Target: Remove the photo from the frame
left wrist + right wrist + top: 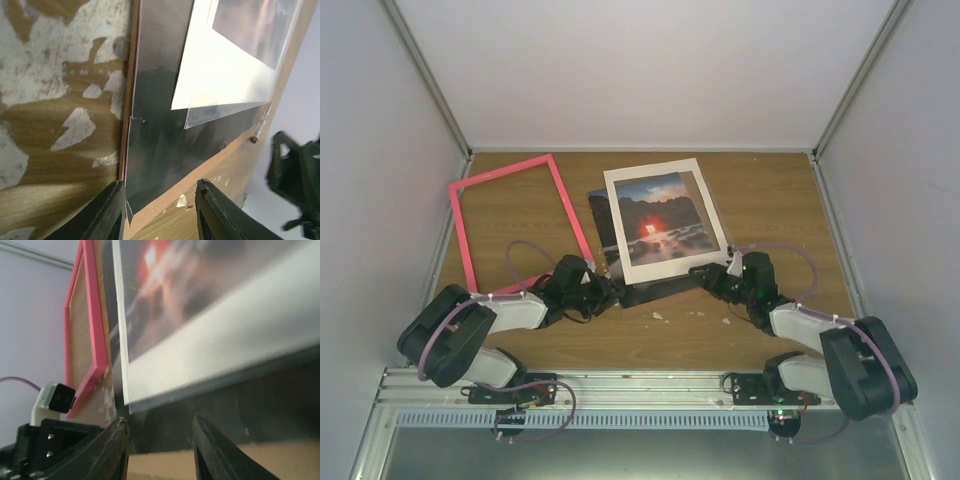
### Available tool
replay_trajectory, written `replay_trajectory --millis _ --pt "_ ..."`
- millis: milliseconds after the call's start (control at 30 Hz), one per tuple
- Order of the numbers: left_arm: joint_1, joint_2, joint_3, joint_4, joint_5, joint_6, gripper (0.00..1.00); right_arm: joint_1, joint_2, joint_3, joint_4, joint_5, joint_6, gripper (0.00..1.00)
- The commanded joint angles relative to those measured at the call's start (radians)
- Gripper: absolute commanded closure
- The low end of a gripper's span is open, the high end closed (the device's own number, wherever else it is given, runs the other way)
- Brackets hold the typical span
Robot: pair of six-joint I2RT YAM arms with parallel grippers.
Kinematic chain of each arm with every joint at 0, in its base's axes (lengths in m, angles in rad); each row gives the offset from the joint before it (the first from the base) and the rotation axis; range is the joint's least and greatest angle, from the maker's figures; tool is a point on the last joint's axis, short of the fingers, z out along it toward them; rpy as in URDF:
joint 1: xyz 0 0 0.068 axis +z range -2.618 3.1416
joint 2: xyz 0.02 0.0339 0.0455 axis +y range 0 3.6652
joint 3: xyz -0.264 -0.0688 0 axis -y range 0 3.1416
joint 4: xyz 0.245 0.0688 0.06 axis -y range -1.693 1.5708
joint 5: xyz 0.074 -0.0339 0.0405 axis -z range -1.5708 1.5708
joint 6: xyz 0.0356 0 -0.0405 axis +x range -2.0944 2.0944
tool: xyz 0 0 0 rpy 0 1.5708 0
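Observation:
The pink-red frame [510, 225] lies empty at the back left of the table and shows again in the right wrist view [95, 340]. The photo [655, 215] lies mid-table on a brown backing board [200, 177], with a white mat board [665, 262] and a clear sheet [220, 114] over it. Its dark lower part [160, 135] sticks out below the mat. My left gripper [160, 210] is open, its fingers straddling the near left corner of photo and board. At the stack's near right corner my right gripper [160, 450] is open too, gripping nothing.
Side walls stand close to the table on the left and right. The tabletop is worn, with white patches [45, 65]. The two grippers face each other across the stack's near edge; the right one [295, 175] shows in the left wrist view.

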Motion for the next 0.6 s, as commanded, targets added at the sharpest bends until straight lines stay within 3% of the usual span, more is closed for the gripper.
replay_trajectory --millis 0,67,200,567 --pt "0.003 -0.035 0.066 -0.128 -0.050 0.137 0.59 0.015 -0.085 0.151 -0.377 0.171 -0.269 0.59" --pt "-0.002 -0.049 0.089 -0.189 -0.067 0.183 0.59 0.004 -0.110 0.188 -0.480 0.258 -0.330 0.54" --pt "-0.021 -0.081 0.101 -0.235 -0.087 0.229 0.59 -0.060 -0.084 0.233 -0.587 0.293 -0.418 0.46" --pt "-0.058 0.005 0.156 -0.255 -0.071 0.280 0.57 -0.106 0.033 0.279 -0.597 0.275 -0.531 0.36"
